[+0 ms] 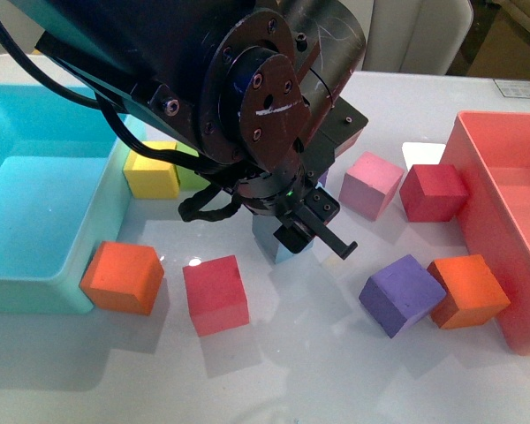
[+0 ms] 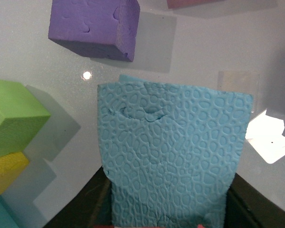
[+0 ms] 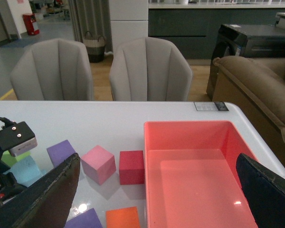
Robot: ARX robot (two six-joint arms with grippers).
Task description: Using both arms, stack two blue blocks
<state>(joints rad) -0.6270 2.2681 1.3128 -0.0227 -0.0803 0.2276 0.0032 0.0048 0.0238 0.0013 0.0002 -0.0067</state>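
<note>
My left gripper (image 1: 287, 237) is opening around a sky-blue block (image 1: 276, 249), low over the table's middle. In the left wrist view the block (image 2: 173, 152) fills the space between the black fingers (image 2: 83, 211). A thin strip of the same blue (image 2: 129, 77) shows past its far edge; I cannot tell whether that is the second blue block. One blue block (image 3: 23, 170) shows in the right wrist view beside the left arm. My right gripper (image 3: 159, 199) is open and empty, high above the pink bin (image 3: 190, 130). It is out of the front view.
A turquoise bin (image 1: 35, 203) stands at the left and the pink bin (image 1: 503, 221) at the right. Yellow (image 1: 152, 170), green (image 1: 190, 172), orange (image 1: 122, 276), red (image 1: 215, 293), pink (image 1: 371, 184), dark red (image 1: 433, 192), purple (image 1: 402, 294) and orange (image 1: 466, 290) cubes surround the left gripper.
</note>
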